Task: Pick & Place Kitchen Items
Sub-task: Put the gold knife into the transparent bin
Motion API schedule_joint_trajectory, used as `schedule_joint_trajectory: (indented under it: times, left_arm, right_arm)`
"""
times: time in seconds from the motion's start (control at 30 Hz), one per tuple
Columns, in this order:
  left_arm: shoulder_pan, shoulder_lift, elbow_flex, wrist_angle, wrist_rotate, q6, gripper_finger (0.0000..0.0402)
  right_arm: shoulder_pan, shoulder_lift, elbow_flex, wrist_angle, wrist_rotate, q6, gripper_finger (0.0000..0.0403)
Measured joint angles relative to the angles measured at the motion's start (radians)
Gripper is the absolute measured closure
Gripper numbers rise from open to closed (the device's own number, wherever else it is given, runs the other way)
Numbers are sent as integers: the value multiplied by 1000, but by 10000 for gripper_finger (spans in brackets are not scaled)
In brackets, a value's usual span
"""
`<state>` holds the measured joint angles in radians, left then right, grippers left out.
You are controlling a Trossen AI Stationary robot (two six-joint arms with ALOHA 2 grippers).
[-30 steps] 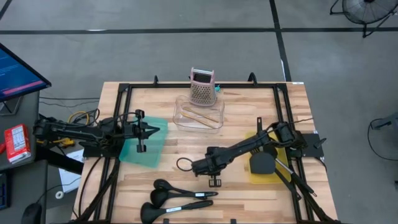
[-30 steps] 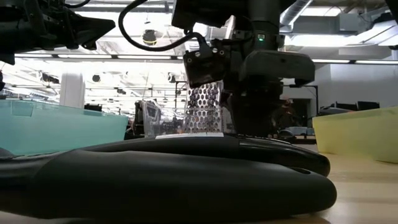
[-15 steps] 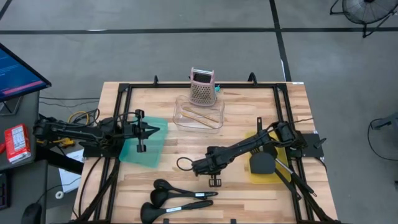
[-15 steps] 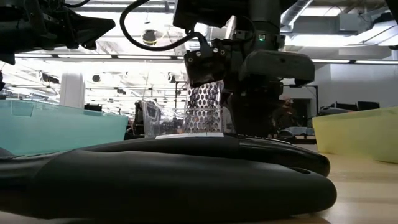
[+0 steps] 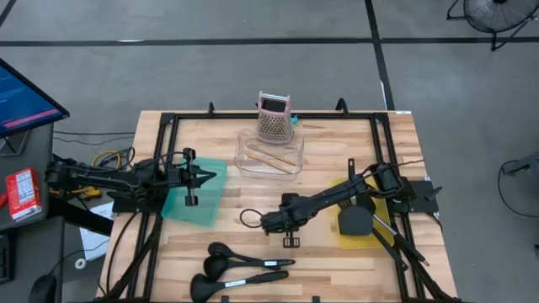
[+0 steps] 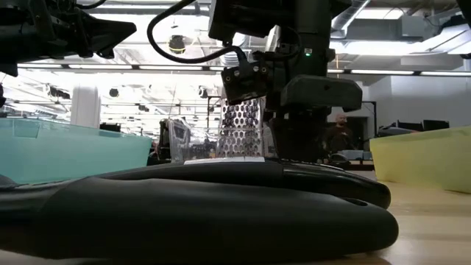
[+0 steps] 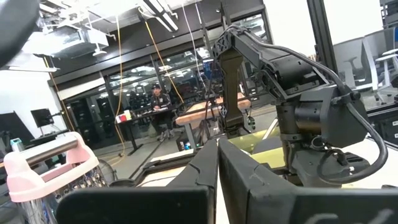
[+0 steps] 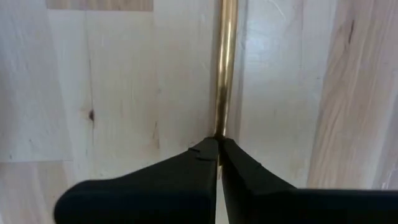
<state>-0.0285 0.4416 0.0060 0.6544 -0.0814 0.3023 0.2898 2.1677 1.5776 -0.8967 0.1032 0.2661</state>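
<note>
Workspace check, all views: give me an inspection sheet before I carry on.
Surface: pale wooden table inside a black frame.
Job's things: three black plastic long-handled utensils lie at the near edge; pale sticks in the clear tray; black turner in the yellow bin; thin golden stick in the right gripper.
Clutter: pink perforated box grater upright behind the tray.
Grippers: right gripper shut on the golden stick; left gripper shut, over the teal bin.
Cables: black loop beside the right wrist.
Surroundings: person at a far desk.
</note>
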Motion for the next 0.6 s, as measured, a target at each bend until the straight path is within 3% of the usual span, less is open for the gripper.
schedule_joint_trajectory:
  times: [0.6]
  left_arm:
    - [0,0,0,2,0,0,400]
  right_arm:
    - [13,-92,3,-12,30,24,403]
